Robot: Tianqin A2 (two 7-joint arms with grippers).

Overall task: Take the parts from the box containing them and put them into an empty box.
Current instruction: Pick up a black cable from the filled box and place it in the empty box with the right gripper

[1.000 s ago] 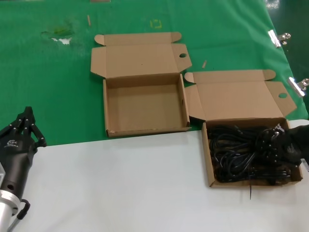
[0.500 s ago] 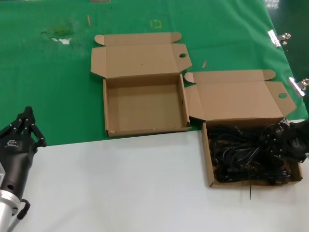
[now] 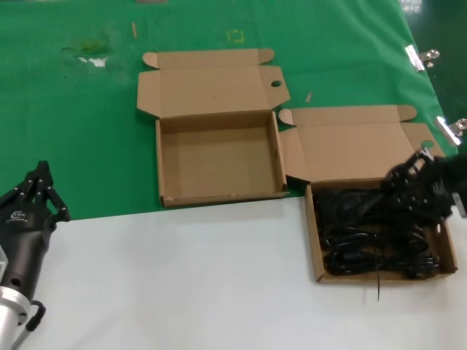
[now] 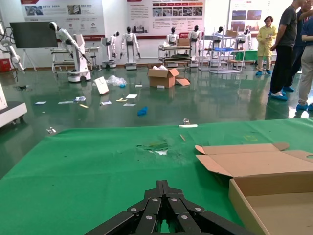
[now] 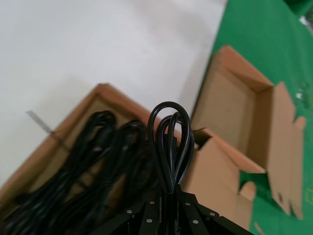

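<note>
Green cloth covers the far part of the table (image 3: 87, 131), and the near part is white.

On the left, the left gripper (image 3: 38, 191) is held up above the table, just where it was a second ago. Its jaws look closed to a point and hold nothing.

In the middle, the empty box (image 3: 219, 157) lies open on the green cloth with its lid flap back. It has not moved.

On the right, the full box (image 3: 379, 226) sits on the white part, just beside the empty box. Black cords (image 3: 357, 237) fill it. A second ago the right gripper (image 3: 423, 189) was down low in the cords. Now it has come up and back, over the far right edge of the box, and cords hang from it.

The head view shows both boxes and both arms, but the right gripper is only a dark shape there. The right wrist view shows it close: the jaws are pinched tight on a looped cord (image 5: 170, 142), lifted above the other cords (image 5: 88, 166) in the box (image 5: 73, 115). The left wrist view shows the left gripper (image 4: 164, 188) over green cloth, the empty box (image 4: 254, 166) to one side, and a big hall with people and white robots behind.
</note>
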